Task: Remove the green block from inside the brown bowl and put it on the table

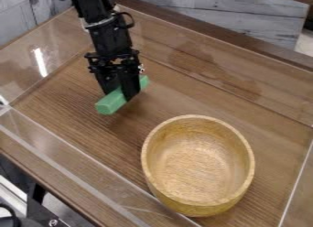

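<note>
The green block [113, 102] hangs tilted in my gripper [119, 88], its lower end close to or just touching the table [221, 84]. Black fingers are shut on its upper part, left of centre in the camera view. The brown bowl [199, 164] sits to the lower right of the gripper, well apart from it, and its inside holds nothing.
Clear acrylic walls [73, 171] edge the tabletop at the front and left. The black arm [95, 16] rises from the gripper toward the top left. A grey patterned surface lies beyond the table's far edge.
</note>
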Robot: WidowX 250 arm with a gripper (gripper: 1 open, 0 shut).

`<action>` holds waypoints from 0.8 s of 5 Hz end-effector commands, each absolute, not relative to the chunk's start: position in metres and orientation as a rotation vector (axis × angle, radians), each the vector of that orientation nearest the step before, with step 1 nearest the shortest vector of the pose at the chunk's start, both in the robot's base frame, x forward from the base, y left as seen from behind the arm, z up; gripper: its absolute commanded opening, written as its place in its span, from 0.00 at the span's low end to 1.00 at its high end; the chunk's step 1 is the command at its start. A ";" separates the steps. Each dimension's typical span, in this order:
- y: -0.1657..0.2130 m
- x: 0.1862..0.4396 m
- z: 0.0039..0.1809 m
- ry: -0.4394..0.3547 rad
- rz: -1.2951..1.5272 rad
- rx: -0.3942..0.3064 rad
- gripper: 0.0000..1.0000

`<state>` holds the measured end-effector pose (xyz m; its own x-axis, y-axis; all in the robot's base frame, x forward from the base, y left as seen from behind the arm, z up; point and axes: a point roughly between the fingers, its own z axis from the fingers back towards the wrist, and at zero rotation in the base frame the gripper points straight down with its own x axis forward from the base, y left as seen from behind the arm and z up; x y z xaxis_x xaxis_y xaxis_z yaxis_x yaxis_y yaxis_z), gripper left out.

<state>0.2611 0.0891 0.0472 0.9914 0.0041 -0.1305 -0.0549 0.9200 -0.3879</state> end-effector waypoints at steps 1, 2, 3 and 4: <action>0.099 0.272 0.061 0.071 0.032 -0.380 0.00; 0.100 0.273 0.060 0.073 0.033 -0.385 0.00; 0.101 0.273 0.060 0.074 0.035 -0.389 0.00; 0.102 0.273 0.060 0.077 0.035 -0.394 0.00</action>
